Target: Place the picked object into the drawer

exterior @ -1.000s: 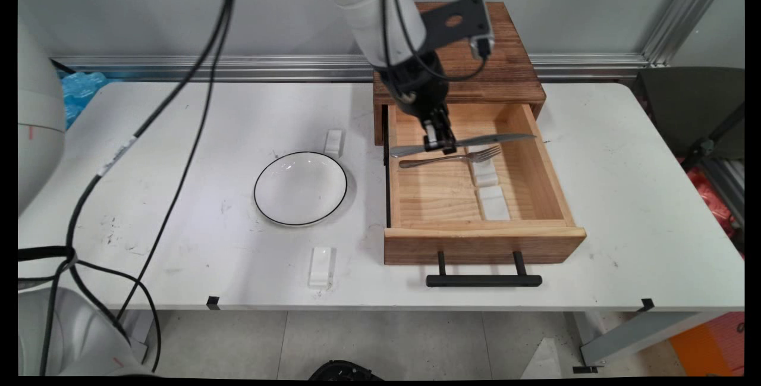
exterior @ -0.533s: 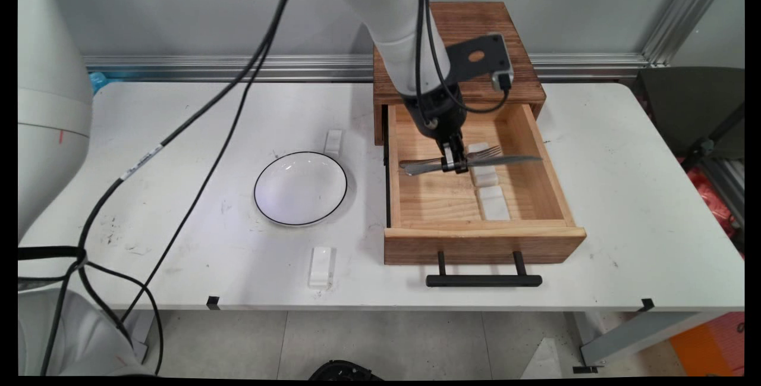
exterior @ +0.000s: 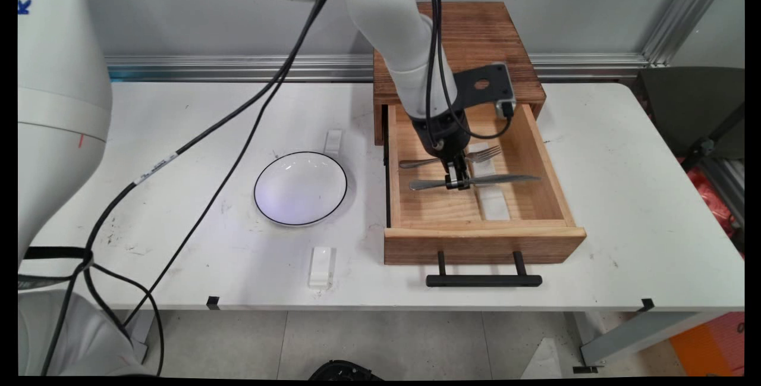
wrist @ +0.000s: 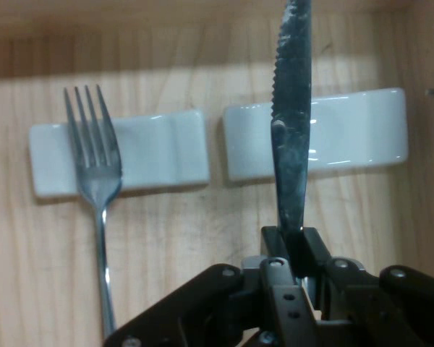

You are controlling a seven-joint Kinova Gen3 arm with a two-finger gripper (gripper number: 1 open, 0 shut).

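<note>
While the black two-finger tool (exterior: 457, 184) hangs inside the open wooden drawer (exterior: 475, 237) on the white bench (exterior: 624, 195), it is clamped on a serrated steel knife (exterior: 475, 182) held level above the near white ceramic rest (wrist: 351, 137). Beyond, at 11 o'clock, the steel fork (exterior: 452, 159) lies across the far white rest (wrist: 152, 148). The arm hides part of the fork's handle.

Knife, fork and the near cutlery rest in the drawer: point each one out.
knife (wrist: 291, 144), hand view, middle of the serrated blade.
fork (wrist: 94, 170), hand view, base of the tines, on its rest.
near cutlery rest (exterior: 494, 203), main view, bare white top, near end.
</note>
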